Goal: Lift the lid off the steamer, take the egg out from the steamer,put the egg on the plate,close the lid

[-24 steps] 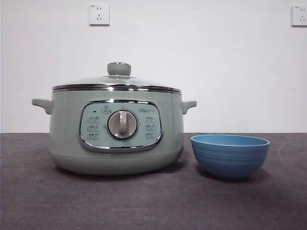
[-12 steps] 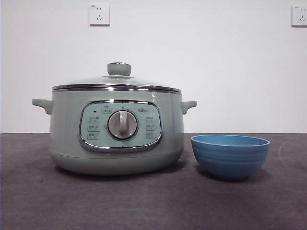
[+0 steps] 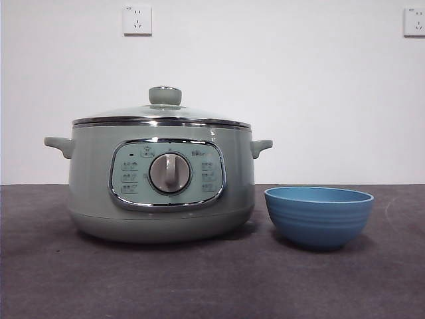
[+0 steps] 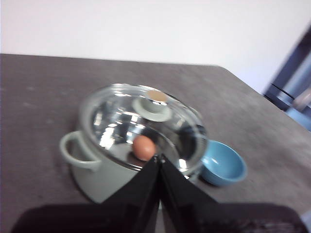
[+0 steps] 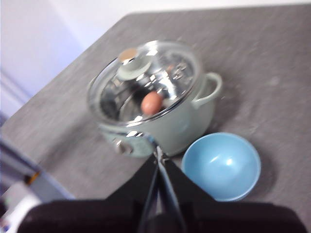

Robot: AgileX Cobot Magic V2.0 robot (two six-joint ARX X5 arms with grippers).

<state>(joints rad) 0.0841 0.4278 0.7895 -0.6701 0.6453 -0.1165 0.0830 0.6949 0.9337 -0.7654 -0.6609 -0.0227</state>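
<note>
The sage-green steamer [image 3: 159, 186] stands left of centre on the dark table, with the glass lid [image 3: 161, 114] seated on it and its knob [image 3: 165, 96] upright. Through the glass, the reddish-brown egg [image 4: 144, 147] [image 5: 151, 103] lies inside the pot. The blue plate [image 3: 319, 216], a small bowl, sits empty just right of the steamer. My left gripper [image 4: 159, 158] hangs shut above and in front of the steamer, apart from it. High over the gap between steamer and plate, my right gripper [image 5: 157, 151] is shut too. Neither gripper shows in the front view.
Two wall sockets [image 3: 137, 20] sit on the white wall behind. The table's far edge and corner [image 4: 218, 68] lie beyond the steamer. A blue-grey frame [image 4: 291, 82] stands off the table's side.
</note>
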